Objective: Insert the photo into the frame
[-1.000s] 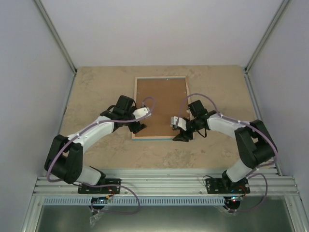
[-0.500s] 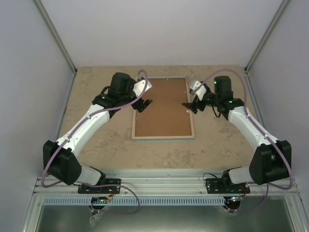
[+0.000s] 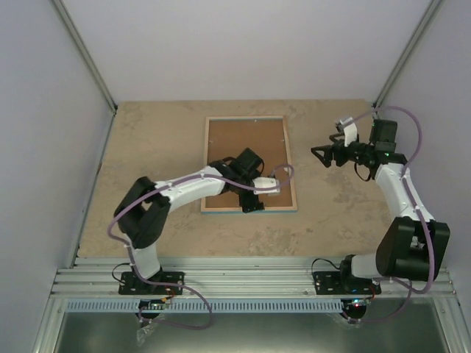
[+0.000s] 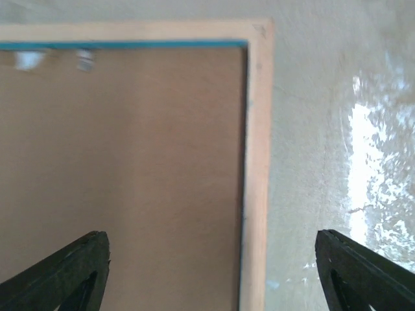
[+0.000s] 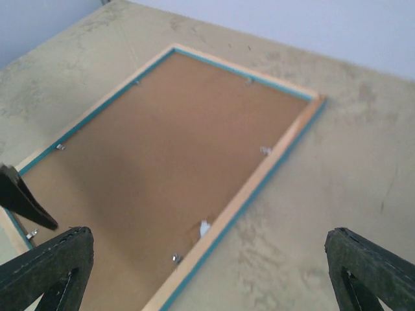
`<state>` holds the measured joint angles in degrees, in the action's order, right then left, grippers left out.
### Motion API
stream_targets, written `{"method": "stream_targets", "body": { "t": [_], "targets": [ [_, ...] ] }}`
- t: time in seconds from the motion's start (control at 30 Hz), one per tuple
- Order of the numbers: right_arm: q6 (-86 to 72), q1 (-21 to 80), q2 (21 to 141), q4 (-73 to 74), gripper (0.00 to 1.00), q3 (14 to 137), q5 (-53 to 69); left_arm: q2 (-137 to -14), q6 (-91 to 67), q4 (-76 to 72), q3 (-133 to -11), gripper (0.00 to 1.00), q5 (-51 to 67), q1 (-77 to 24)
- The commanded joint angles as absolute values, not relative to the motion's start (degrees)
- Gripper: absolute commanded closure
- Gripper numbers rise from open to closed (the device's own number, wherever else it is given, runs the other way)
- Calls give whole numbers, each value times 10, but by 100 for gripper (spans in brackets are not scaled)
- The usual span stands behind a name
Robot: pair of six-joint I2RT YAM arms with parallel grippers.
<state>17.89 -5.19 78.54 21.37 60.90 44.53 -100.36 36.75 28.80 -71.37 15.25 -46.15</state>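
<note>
You are holding the left gripper point(image 3: 252, 204) over the near right corner of the frame point(image 3: 288, 147), its jaws spread wide and gripping nothing; the frame is lying face down mid-table with its brown backing board point(image 3: 246, 143) showing; the right gripper point(image 3: 321, 157) is hanging above the table point(image 3: 162, 147) to the frame's right, gaping wide and empty.

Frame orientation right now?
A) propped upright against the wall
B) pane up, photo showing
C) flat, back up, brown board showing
C: the frame lies flat on the table, its light wood back edge up and the brown backing board filling it; no photo is visible.
</note>
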Motion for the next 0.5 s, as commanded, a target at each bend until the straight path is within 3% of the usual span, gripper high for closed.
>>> {"method": "stream_targets", "body": {
  "t": [0.0, 0.23, 0.47],
  "targets": [
    [119, -92, 816, 247, 2, 583, 496, -1065, 401, 283, -735, 14, 135, -495],
    [56, -135, 899, 257, 2, 581, 519, -1105, 406, 251, -724, 29, 108, -533],
    [12, -143, 973, 254, 2, 574, 549, -1114, 394, 226, -709, 58, 86, -548]
  ]
}}
